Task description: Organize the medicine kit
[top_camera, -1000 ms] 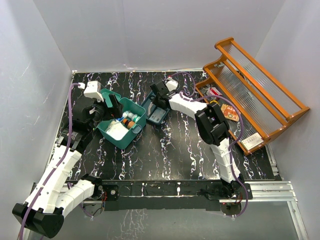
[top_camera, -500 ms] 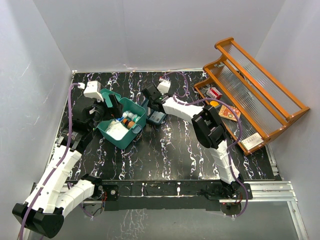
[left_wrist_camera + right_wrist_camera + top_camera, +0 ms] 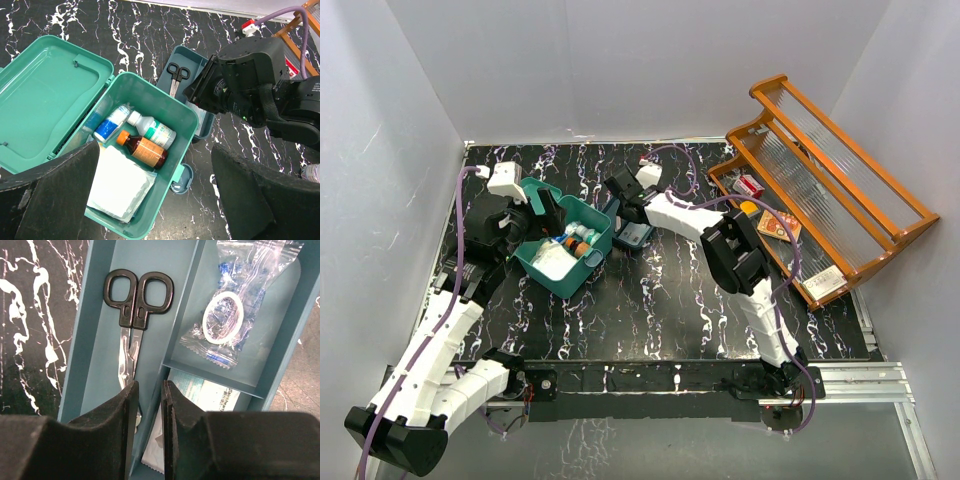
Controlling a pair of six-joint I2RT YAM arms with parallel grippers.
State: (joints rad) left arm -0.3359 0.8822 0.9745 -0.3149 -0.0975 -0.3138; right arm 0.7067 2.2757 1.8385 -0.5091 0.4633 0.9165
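Note:
The medicine kit [image 3: 567, 279] [image 3: 186, 131] stands open left of centre, lid [image 3: 45, 100] flat to the left. Inside lie a brown bottle [image 3: 142, 149], a white bottle [image 3: 152, 131], a blue tube [image 3: 111, 125] and a white packet [image 3: 120, 182]. My left gripper [image 3: 155, 200] [image 3: 545, 215] hovers open above the kit, holding nothing. A dark-teal divided tray [image 3: 92, 340] [image 3: 633, 236] sits by the kit's right side, holding black-handled scissors [image 3: 134, 300] and a clear packet [image 3: 235, 305]. My right gripper [image 3: 150, 387] [image 3: 618, 193] is down in it, jaws narrowed round the divider wall.
An orange wooden rack [image 3: 830, 180] leans at the right edge, with small boxes [image 3: 750, 185] and a card [image 3: 780, 225] on its lower part. White walls close in the black marbled table [image 3: 650, 300] at back and both sides. The kit's latch [image 3: 182, 177] juts forward.
The right wrist has swung left along the tray, and the elbow followed. The left arm and the kit have not moved.

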